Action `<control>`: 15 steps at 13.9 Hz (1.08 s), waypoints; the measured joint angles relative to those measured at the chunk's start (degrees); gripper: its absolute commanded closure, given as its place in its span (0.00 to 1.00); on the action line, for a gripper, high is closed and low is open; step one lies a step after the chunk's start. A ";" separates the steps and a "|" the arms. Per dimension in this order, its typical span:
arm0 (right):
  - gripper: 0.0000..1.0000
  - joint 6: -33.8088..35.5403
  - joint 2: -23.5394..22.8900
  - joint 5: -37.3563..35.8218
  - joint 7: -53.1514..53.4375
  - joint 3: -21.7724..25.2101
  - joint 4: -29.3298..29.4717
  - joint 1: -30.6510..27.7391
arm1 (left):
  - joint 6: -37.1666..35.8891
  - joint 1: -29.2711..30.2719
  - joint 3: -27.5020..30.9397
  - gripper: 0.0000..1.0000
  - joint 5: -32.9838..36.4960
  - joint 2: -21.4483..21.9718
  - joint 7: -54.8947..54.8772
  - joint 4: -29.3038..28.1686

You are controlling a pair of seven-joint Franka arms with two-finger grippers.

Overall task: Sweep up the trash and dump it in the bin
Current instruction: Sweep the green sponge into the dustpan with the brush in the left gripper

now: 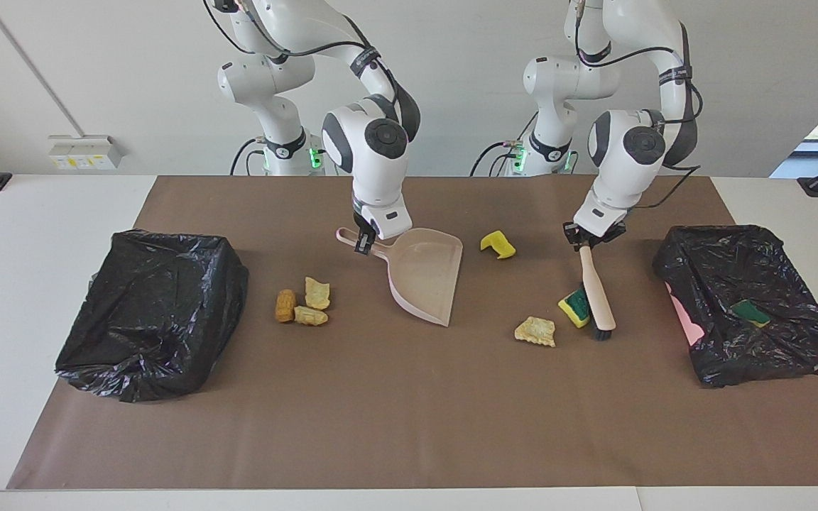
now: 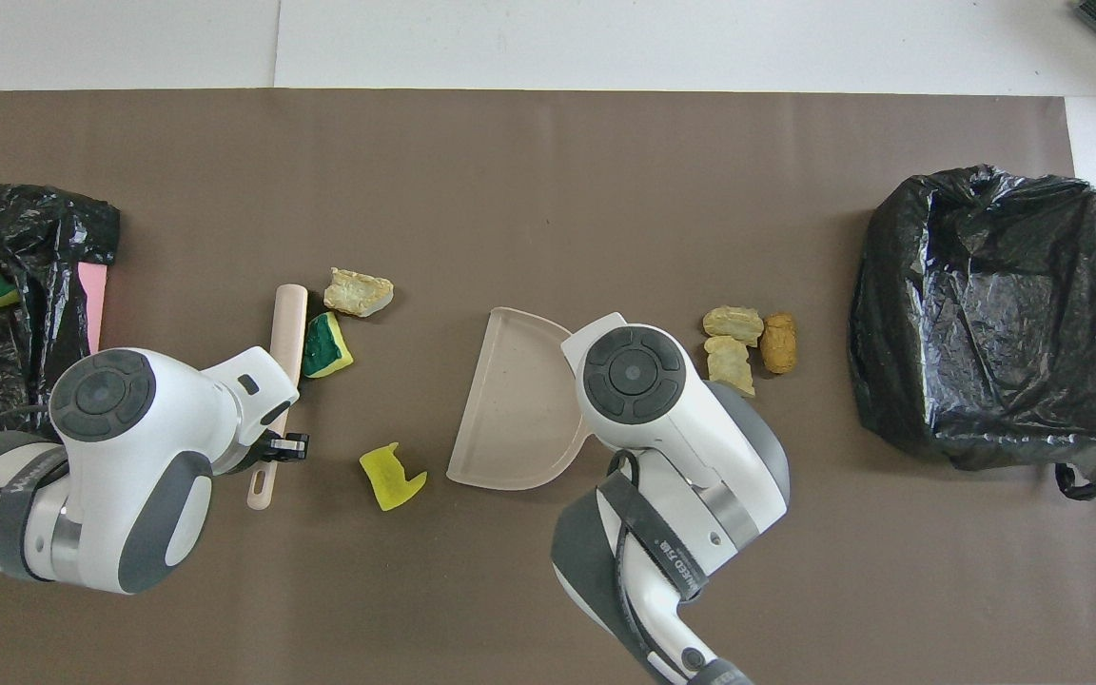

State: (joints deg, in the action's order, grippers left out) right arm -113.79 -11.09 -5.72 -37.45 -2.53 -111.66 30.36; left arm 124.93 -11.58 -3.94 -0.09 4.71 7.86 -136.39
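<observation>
The left pincer (image 1: 582,240) pinches the brush (image 1: 596,292) against the sponge (image 1: 574,306); it may slip past, since the right pincer (image 1: 361,245) pinches the dustpan (image 1: 424,275) well apart.

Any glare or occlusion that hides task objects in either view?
Facing view: sheen on the bin bags, everything readable. Overhead view: the right arm's wrist covers the dustpan handle; the left arm's wrist partly covers the brush handle.

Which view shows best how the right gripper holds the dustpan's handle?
The facing view: the right gripper is seen from the side, its fingers shut on the handle of the dustpan. In the overhead view the right arm's wrist covers the gripper and handle; only the dustpan's tray shows.
</observation>
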 measured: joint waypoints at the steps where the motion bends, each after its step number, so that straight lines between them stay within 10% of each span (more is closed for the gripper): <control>1: 1.00 -0.02 0.00 0.00 0.01 0.03 -0.04 -0.02 | -0.03 -0.67 -0.03 1.00 -0.31 -0.01 -0.07 0.00; 15: 1.00 -0.53 0.00 0.00 0.92 0.03 -0.73 -0.01 | -5.67 -25.49 -0.23 1.00 -8.73 1.01 10.26 3.95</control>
State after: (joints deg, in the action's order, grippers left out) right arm -114.32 -11.09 -5.72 -36.53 -2.50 -112.39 30.35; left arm 119.26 -37.07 -4.17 -8.82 5.72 18.11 -132.44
